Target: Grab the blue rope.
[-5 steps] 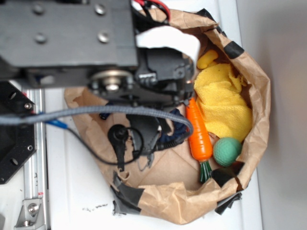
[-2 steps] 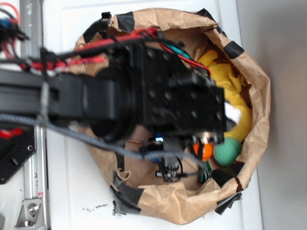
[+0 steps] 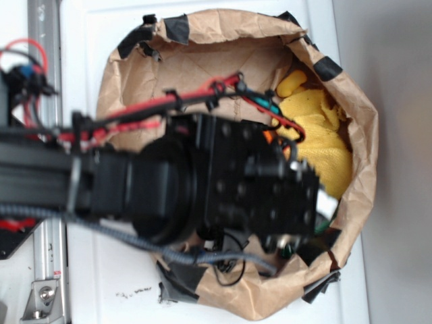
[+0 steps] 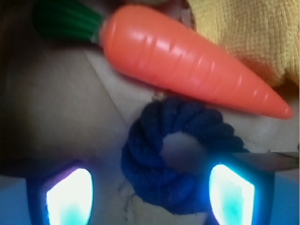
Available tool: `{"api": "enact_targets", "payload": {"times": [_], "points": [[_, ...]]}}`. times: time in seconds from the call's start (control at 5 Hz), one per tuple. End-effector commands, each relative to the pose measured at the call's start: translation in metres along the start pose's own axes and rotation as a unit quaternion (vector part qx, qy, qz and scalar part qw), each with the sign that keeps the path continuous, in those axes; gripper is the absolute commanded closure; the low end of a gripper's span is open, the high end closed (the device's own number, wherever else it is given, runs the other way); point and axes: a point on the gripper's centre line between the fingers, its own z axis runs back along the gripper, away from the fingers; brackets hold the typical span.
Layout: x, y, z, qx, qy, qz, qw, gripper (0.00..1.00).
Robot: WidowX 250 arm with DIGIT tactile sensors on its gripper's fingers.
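In the wrist view the blue rope (image 4: 154,164) lies curled in a loop on the brown paper, just below the orange toy carrot (image 4: 187,61). My gripper (image 4: 150,197) is open, its two glowing fingertips (image 4: 69,197) standing either side of the rope's lower curve, close above it. The rope's capped ends do not show. In the exterior view the black arm (image 3: 223,182) hangs over the paper bag (image 3: 351,108) and hides the rope, the carrot and the gripper.
A yellow cloth (image 3: 317,135) fills the bag's right side and shows at the top right of the wrist view (image 4: 243,33). The carrot's green top (image 4: 65,21) is at upper left. The bag's crumpled walls rise all round.
The arm has swung down over the bag, covering the carrot and green ball that showed before. The gripper has come down close over the rope.
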Motion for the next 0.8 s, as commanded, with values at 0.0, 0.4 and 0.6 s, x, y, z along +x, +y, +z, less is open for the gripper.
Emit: {"api": "enact_targets", "payload": {"times": [0.0,0.4,0.6], "points": [[-0.017,0.006,-0.020,0.043,0.047,-0.044,0.997,0.00],[-0.020,0.039,-0.022,0.063,0.053,0.000,0.997,1.00],[-0.023,0.050,-0.020,0.048,0.039,0.026,0.998,1.00]]}}
